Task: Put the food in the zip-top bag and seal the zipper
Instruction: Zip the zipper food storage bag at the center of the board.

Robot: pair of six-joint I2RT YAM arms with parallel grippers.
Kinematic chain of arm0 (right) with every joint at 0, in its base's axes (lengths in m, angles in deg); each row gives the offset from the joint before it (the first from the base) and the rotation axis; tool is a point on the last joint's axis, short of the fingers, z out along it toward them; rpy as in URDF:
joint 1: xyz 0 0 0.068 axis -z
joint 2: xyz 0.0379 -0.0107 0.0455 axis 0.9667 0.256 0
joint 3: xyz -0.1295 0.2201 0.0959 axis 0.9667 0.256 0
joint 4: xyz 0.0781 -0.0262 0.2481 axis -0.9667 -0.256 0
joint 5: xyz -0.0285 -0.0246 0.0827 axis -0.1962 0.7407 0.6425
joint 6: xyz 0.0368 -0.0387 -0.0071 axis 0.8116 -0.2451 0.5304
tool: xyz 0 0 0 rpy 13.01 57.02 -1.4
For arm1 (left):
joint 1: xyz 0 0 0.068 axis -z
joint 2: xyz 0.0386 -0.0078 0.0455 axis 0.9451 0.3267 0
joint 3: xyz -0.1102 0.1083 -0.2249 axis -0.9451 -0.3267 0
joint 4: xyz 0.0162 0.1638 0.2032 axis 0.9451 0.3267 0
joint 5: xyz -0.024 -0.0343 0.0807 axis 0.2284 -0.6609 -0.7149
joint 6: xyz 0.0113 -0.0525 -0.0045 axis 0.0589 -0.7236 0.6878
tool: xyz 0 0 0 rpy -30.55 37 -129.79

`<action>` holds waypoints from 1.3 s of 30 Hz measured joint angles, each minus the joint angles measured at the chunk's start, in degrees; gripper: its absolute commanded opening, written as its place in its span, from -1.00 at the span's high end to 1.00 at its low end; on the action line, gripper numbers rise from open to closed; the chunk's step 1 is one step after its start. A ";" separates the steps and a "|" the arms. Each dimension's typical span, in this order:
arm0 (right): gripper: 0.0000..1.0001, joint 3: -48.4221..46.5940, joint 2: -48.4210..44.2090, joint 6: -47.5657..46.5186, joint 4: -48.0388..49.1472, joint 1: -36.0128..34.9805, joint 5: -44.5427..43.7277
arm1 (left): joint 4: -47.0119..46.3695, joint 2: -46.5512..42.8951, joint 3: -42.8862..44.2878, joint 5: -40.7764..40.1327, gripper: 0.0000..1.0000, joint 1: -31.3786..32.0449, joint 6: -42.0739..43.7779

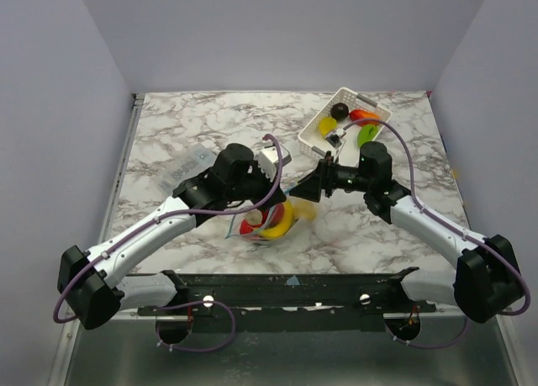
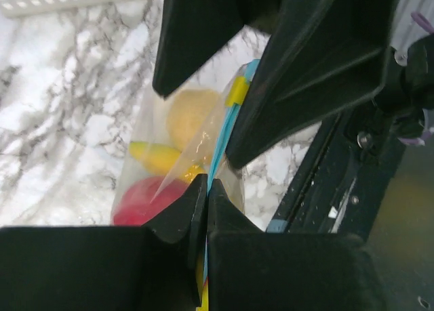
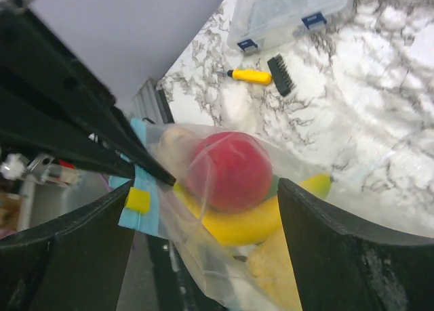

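The zip-top bag [image 1: 265, 224] lies between the arms with food in it: a red fruit [image 3: 230, 169], a yellow banana [image 3: 261, 219] and a pale yellow piece [image 3: 278, 274]. My left gripper [image 2: 207, 189] is shut on the light blue zipper [image 2: 220, 141] at the bag's mouth. A yellow slider [image 2: 237, 91] sits on the strip beyond it. My right gripper [image 3: 203, 189] is open, its fingers [image 3: 325, 250] on either side of the bag's upper part. In the top view the two grippers meet over the bag, the left [image 1: 282, 199] and the right [image 1: 296, 190].
A white basket [image 1: 371, 105] at the back right holds more food: dark purple [image 1: 339, 110], red [image 1: 363, 115], green [image 1: 367, 135], yellow [image 1: 326, 125]. A clear box [image 3: 291, 9] and a yellow-handled tool [image 3: 249, 76] lie at the left. A black rail [image 1: 286, 289] runs along the near edge.
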 measured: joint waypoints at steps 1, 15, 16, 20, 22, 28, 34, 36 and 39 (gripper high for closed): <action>-0.61 0.39 -0.76 -1.55 0.66 0.00 0.13 | -1.53 -0.13 -1.07 2.69 1.00 -0.74 -0.35; 0.23 2.23 0.09 -10.64 9.55 0.00 15.34 | -3.17 -1.36 -3.72 20.98 1.00 -9.20 -3.10; 0.31 2.32 0.09 -10.69 10.08 0.00 15.89 | -3.15 -1.36 -3.72 21.51 1.00 -9.31 -3.15; 0.99 2.69 0.61 -8.92 14.03 0.00 17.68 | -3.08 -1.01 -3.72 23.63 1.00 -9.38 -3.34; 0.99 2.93 1.25 -7.26 16.33 0.00 18.05 | -3.04 -0.72 -3.65 24.26 0.86 -9.40 -3.39; 0.99 4.63 2.25 -2.78 20.70 0.09 18.10 | -3.04 -0.15 -2.60 24.04 0.04 -9.40 -4.72; 0.99 7.17 2.29 1.92 25.92 0.09 17.94 | -5.92 -0.31 -1.57 21.00 0.05 -8.81 -6.75; 0.99 7.80 2.29 3.34 27.54 0.09 17.86 | -7.15 -0.28 -1.14 18.84 0.07 -8.04 -7.48; 0.99 8.15 2.29 4.66 28.57 0.09 17.64 | -8.09 0.13 0.28 16.96 0.14 -6.12 -7.80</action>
